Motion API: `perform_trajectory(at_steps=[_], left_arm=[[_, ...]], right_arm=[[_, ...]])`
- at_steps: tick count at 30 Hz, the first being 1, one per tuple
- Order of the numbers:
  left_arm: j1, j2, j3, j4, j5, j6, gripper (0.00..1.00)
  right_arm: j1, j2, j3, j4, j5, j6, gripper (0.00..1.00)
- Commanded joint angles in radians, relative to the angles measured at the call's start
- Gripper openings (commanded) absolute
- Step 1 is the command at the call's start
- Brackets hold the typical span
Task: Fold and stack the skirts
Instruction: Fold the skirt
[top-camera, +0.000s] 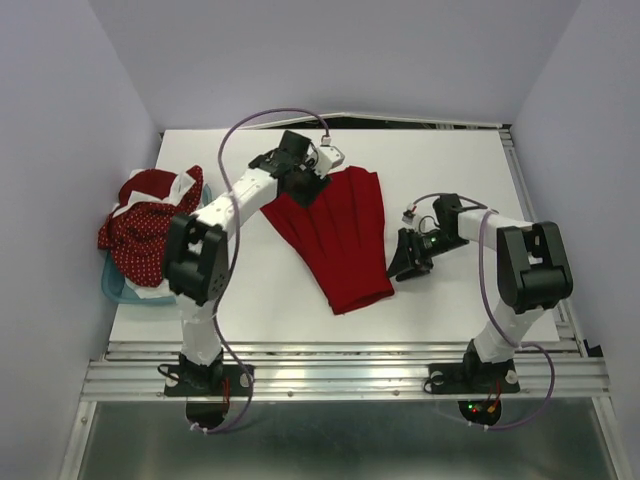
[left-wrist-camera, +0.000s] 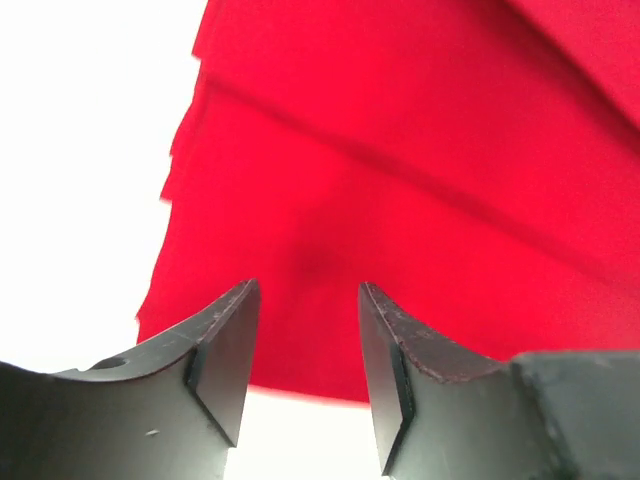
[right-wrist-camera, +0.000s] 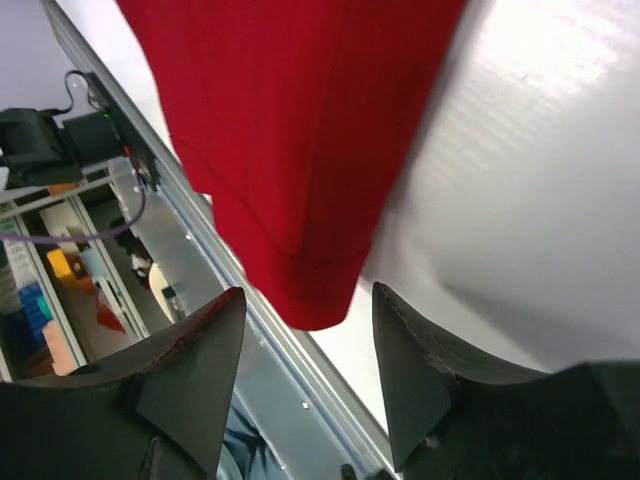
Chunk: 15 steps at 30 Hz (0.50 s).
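The plain bright red skirt (top-camera: 340, 235) lies flat in the middle of the white table, narrow end toward the front. My left gripper (top-camera: 322, 178) hovers at its far left edge, open and empty; the left wrist view shows red cloth (left-wrist-camera: 400, 190) just beyond the spread fingers (left-wrist-camera: 225, 345). My right gripper (top-camera: 400, 268) sits at the skirt's right side near the narrow end, open and empty; the right wrist view shows that red end (right-wrist-camera: 300, 150) ahead of the fingers (right-wrist-camera: 410, 360). A dark red white-dotted skirt (top-camera: 140, 240) and white cloth (top-camera: 182, 185) are heaped at the left.
A shallow teal tub (top-camera: 112, 285) sits under the heap at the table's left edge. Metal rails (top-camera: 340, 370) run along the front edge of the table (top-camera: 450, 170). Grey walls enclose the left, back and right.
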Motion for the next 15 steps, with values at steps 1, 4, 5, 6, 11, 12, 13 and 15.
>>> perform_trajectory(at_steps=[1,4,5,6,11,12,13,15], left_arm=[[-0.038,-0.363,-0.218,0.095,0.046,0.044,0.56],[-0.116,-0.549,-0.435,0.145,0.001,0.055,0.57],[-0.142,-0.636,-0.488,0.166,-0.024,0.055,0.57],[-0.169,-0.678,-0.581,0.187,-0.033,0.053,0.61],[-0.317,-0.807,-0.76,0.296,-0.11,-0.009,0.75],[-0.331,-0.795,-0.777,0.296,-0.128,-0.072,0.75],[-0.348,-0.786,-0.783,0.292,-0.148,-0.095,0.75],[-0.412,-0.786,-0.823,0.323,-0.158,-0.102,0.76]], right_arm=[[0.002,-0.1,-0.011,0.045,-0.012,0.099,0.63],[0.002,-0.131,-0.032,0.085,0.045,0.165,0.68],[0.002,-0.134,-0.043,0.103,0.053,0.2,0.69],[0.002,-0.129,-0.055,0.135,0.055,0.206,0.69],[0.011,-0.1,-0.121,0.203,0.104,0.243,0.69],[0.02,-0.105,-0.149,0.217,0.099,0.252,0.68],[0.02,-0.106,-0.161,0.228,0.098,0.263,0.68],[0.045,-0.109,-0.192,0.258,0.09,0.278,0.67]])
